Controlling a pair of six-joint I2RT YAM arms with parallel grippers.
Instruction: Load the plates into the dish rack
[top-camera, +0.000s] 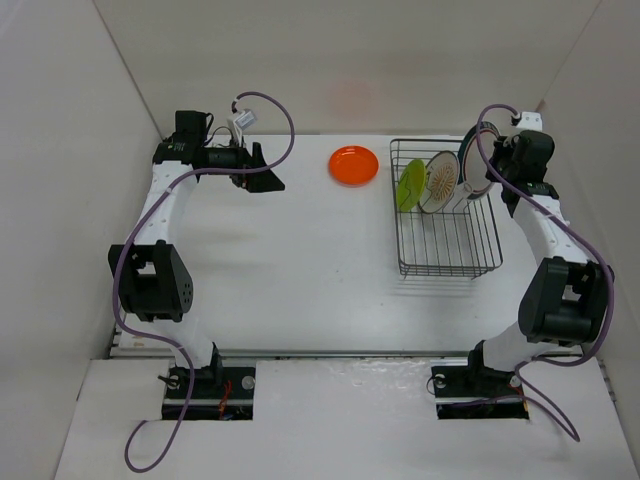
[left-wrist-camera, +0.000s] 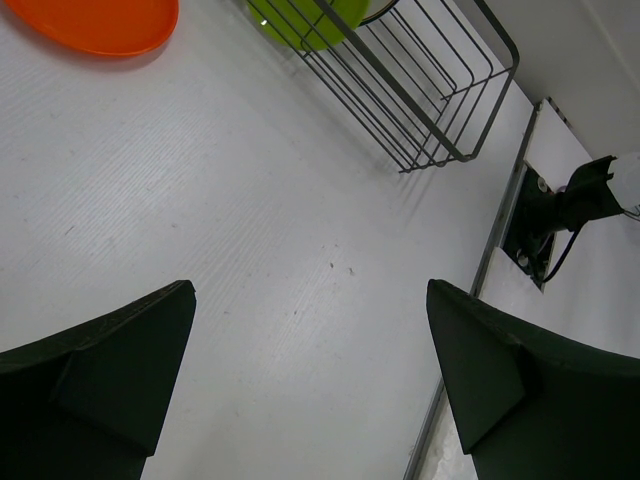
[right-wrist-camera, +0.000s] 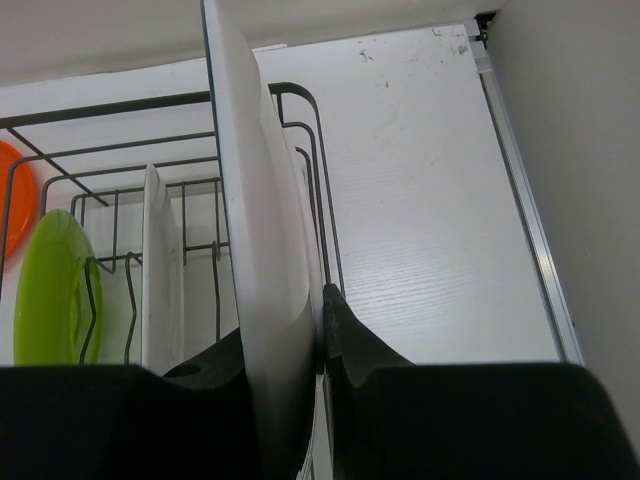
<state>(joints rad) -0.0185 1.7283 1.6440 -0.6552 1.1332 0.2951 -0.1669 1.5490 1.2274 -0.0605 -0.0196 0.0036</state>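
Observation:
The black wire dish rack (top-camera: 452, 250) stands at the right. The lime-green plate (top-camera: 409, 186) and the sunburst plate (top-camera: 439, 181) stand upright in it. My right gripper (top-camera: 489, 180) is shut on the larger white plate with the dark rim band (top-camera: 470, 160) and holds it upright at the rack's far right end. In the right wrist view this plate (right-wrist-camera: 262, 230) is edge-on between my right gripper's jaws (right-wrist-camera: 285, 330). I cannot tell if it rests on the rack floor. The orange plate (top-camera: 354, 165) lies flat on the table. My left gripper (top-camera: 262, 172) is open and empty, left of the orange plate.
White walls enclose the table on the left, back and right. The right wall is close behind the right arm. In the left wrist view the orange plate (left-wrist-camera: 95, 20) and the rack (left-wrist-camera: 420, 90) are far from the left gripper (left-wrist-camera: 308, 290).

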